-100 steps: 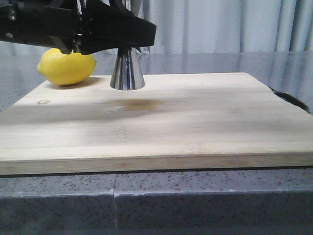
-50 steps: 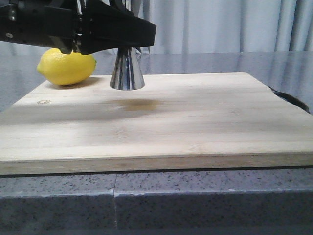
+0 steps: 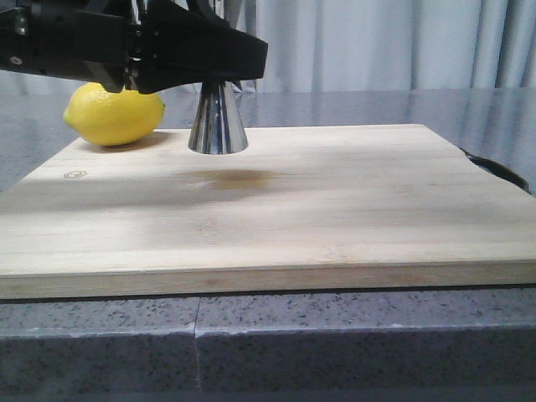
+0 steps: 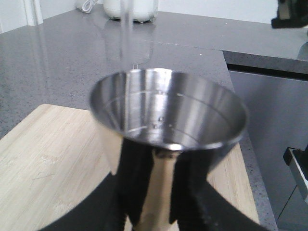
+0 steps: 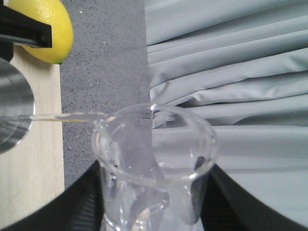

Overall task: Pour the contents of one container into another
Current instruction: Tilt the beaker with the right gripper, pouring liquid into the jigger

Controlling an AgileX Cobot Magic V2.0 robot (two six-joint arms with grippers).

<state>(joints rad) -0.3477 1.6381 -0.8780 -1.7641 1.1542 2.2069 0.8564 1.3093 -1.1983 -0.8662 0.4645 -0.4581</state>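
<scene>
One steel jigger (image 3: 218, 119), held by the left gripper above one wooden cutting board (image 3: 276, 209). One yellow lemon (image 3: 114, 114). One clear glass beaker (image 5: 154, 168), with one thin stream of clear liquid (image 5: 62, 117) leaving its spout. One grey stone countertop (image 3: 335, 335). One pale curtain (image 3: 385, 42) behind.

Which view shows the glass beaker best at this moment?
The right wrist view: the glass beaker fills the frame, tipped, held by the right gripper, a thin stream leaving its spout toward the steel jigger. The left wrist view shows only the falling stream above the jigger's cup, not the beaker. The front view does not show it.
</scene>
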